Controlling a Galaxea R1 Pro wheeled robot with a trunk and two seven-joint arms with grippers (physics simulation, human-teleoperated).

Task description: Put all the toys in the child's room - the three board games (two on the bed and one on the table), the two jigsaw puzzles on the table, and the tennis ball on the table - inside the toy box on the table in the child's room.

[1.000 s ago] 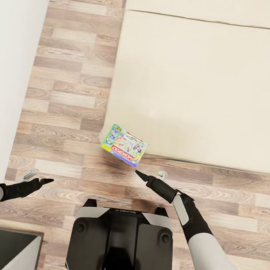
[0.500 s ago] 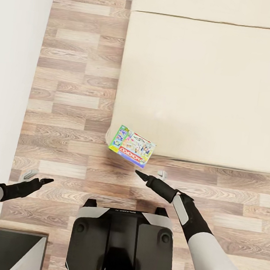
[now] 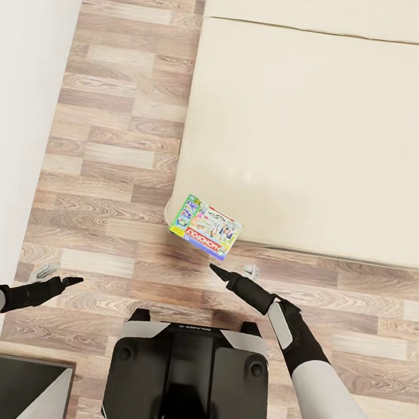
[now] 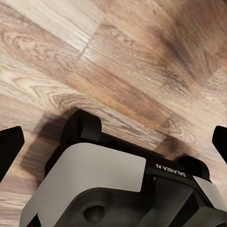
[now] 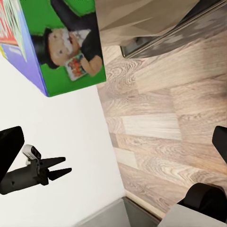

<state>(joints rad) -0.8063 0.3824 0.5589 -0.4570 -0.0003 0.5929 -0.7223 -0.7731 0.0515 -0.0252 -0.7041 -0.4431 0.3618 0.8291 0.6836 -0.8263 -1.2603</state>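
A colourful Monopoly board game (image 3: 205, 227) lies at the near left corner of the bed (image 3: 323, 138), jutting over the mattress edge above the floor. My right gripper (image 3: 214, 269) hovers just short of that box, pointing at it, with its jaws apart. In the right wrist view the box's green face (image 5: 61, 47) is close, and the open right gripper (image 5: 113, 142) holds nothing. My left gripper (image 3: 73, 280) hangs open over the floor by the wall, far from the box. The left wrist view has the left gripper (image 4: 113, 142) open above my own base. The table and toy box are out of view.
A white wall (image 3: 18, 114) runs along the left, leaving a strip of wood-plank floor (image 3: 115, 126) between it and the bed. My dark base (image 3: 189, 377) stands on the floor before the bed's corner. A dark cabinet corner (image 3: 17, 389) sits at the near left.
The whole view slid slightly, so bed and box appear a little further right than one second ago. The arms have not moved in the view, so the box has shifted a little to the right relative to them.
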